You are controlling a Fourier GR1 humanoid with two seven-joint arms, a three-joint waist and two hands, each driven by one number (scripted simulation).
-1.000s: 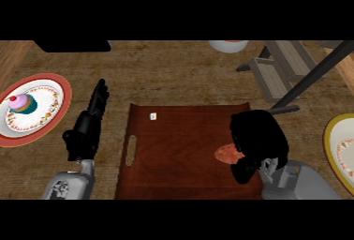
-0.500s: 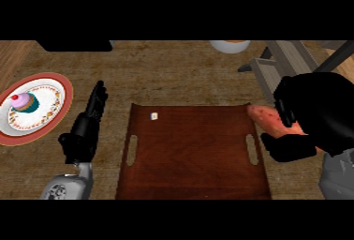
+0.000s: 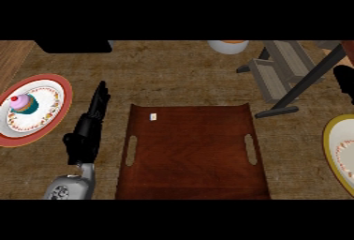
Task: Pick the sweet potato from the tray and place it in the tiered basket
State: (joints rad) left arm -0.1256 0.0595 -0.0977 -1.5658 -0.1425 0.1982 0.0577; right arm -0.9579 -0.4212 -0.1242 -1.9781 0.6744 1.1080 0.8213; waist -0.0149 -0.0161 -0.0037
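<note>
The brown wooden tray lies in the middle of the counter with no sweet potato on it. A bit of the sweet potato shows at the upper right edge of the head view. The tiered basket, a grey frame with a black slanted post, stands at the upper right. Of my right hand only a black sliver appears at the right edge, beside the basket, and what it holds is mostly hidden. My left hand rests open on the counter left of the tray, fingers pointing away from me.
A red-rimmed plate with a cupcake sits at the far left. A yellow-rimmed plate pokes in at the right edge. A white bowl and a dark object stand at the back. A small white tag lies on the tray.
My right hand lifted the sweet potato off the tray, carried it right and upward, and has nearly left the view. The left hand has stayed put.
</note>
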